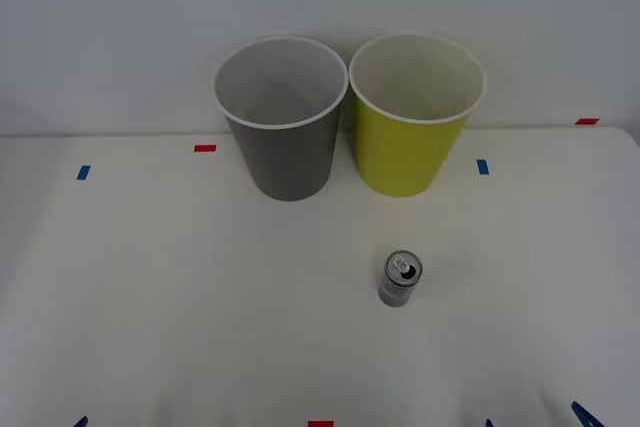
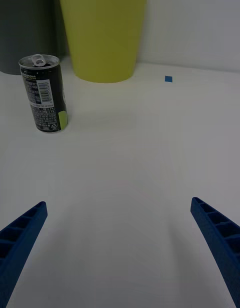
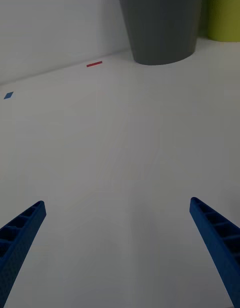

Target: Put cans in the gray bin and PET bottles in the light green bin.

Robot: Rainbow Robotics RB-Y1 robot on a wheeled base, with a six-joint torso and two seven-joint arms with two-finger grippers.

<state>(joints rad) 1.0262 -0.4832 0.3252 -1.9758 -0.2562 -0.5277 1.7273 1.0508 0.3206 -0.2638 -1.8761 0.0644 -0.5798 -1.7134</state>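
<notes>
1. Blue ribbed fingers sit closest to each wrist camera: the right tool point(image 2: 120, 253) hangs released, fingers spread wide with nothing between them, low over the bare counter point(image 1: 150, 297).
2. Ahead of that tool, off toward one finger's side and well apart from it, the can point(image 2: 44, 94) stands upright, pull-tab top opened, dark printed label facing the wrist camera.
3. From the front view the can point(image 1: 400, 279) stands alone on the counter, nearer the robot than both bins, roughly in line with the light green bin point(image 1: 415, 132).
4. Beside that bin and nearly touching it stands the gray bin point(image 1: 282, 127), to the robot's left. Both are upright, and what shows of their insides holds nothing.
5. Farther out, the left tool point(image 3: 117, 253) hangs equally released over bare counter, pointing toward the gray bin's base; it looks idle.
6. Small red and blue tape marks dot the counter's edges.
7. Judging the step: nothing is sorted yet, so this looks like the reach toward the can, not yet closed in.
8. Next move, as I judge it: the right tool needs to swing toward the can, straddle its body, clench, then carry it left past the green bin to the gray one.
</notes>
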